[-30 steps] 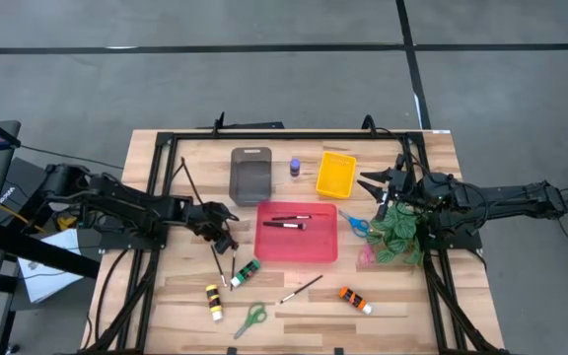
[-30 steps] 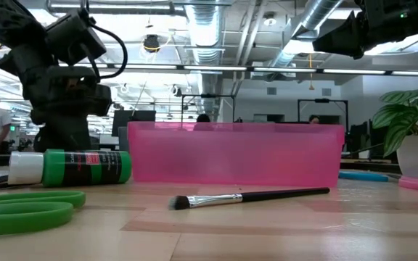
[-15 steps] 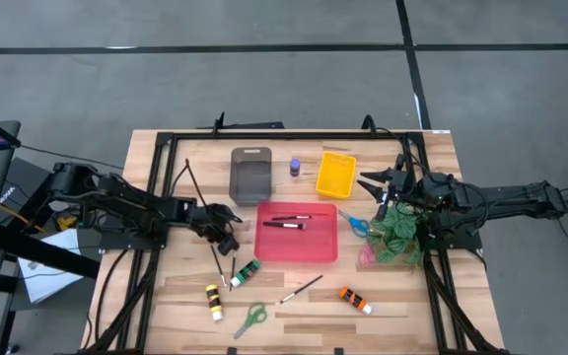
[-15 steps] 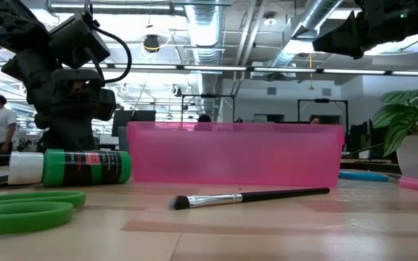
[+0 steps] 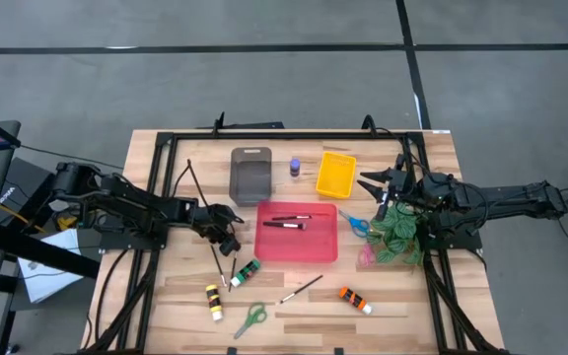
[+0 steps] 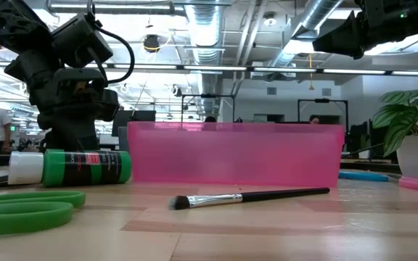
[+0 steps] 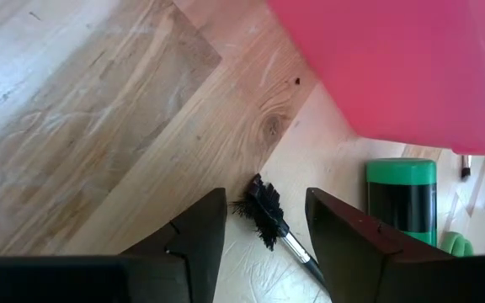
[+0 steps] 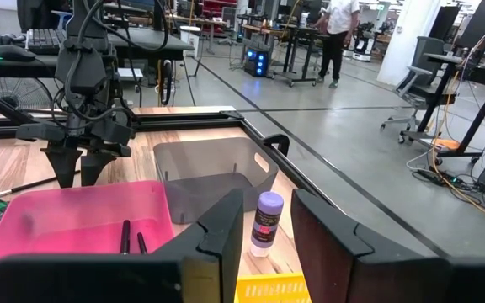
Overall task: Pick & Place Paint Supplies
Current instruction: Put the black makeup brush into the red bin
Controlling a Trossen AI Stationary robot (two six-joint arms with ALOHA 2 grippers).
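Observation:
A thin dark-handled paintbrush (image 5: 221,264) lies on the wooden table left of the red tray (image 5: 297,254). My left gripper (image 5: 228,240) hangs open just above its far end, pointing steeply down. In the left wrist view the black bristles (image 7: 263,210) show between the two fingers, clear of both. My right gripper (image 5: 367,186) waits open, high above the table beside the yellow tray (image 5: 335,175). Two brushes (image 5: 286,222) lie in the red tray.
On the near half lie a green tube (image 5: 246,273), a yellow tube (image 5: 213,302), green scissors (image 5: 251,319), another brush (image 5: 301,289) and an orange tube (image 5: 355,299). Farther back are a grey tray (image 5: 250,175), a purple bottle (image 5: 295,167), blue scissors (image 5: 355,224) and a plant (image 5: 399,235).

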